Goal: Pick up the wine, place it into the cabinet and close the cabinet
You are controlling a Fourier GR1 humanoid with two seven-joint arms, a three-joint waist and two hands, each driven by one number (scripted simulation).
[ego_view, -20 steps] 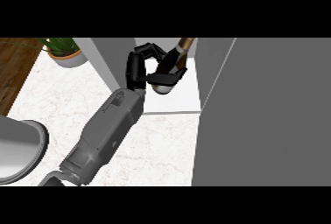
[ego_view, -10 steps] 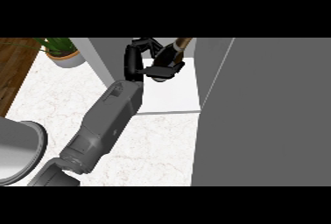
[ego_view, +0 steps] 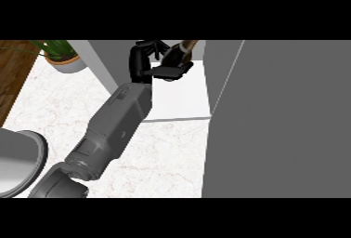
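Observation:
The wine bottle (ego_view: 186, 47), with a pale base and a brown neck, is tilted with its neck pointing up and to the right, at the top of the view. My left hand (ego_view: 145, 58) is shut on it, and its fingers and thumb hide most of the bottle's body. Hand and bottle are over the white floor (ego_view: 179, 100) of the open cabinet, near its back. The cabinet's grey door (ego_view: 288, 116) stands open and fills the right side of the view. My right hand shows nowhere.
A potted plant (ego_view: 60, 53) stands at the top left, beside the cabinet's left wall (ego_view: 103, 60). A large grey round vessel (ego_view: 17, 162) sits at the lower left edge. The white marble counter (ego_view: 165, 153) runs in front of the cabinet, with brown wood (ego_view: 12, 74) at the far left.
My left hand has carried the bottle farther up the view, deeper into the cabinet, and the forearm has stretched out after it. The door has not moved.

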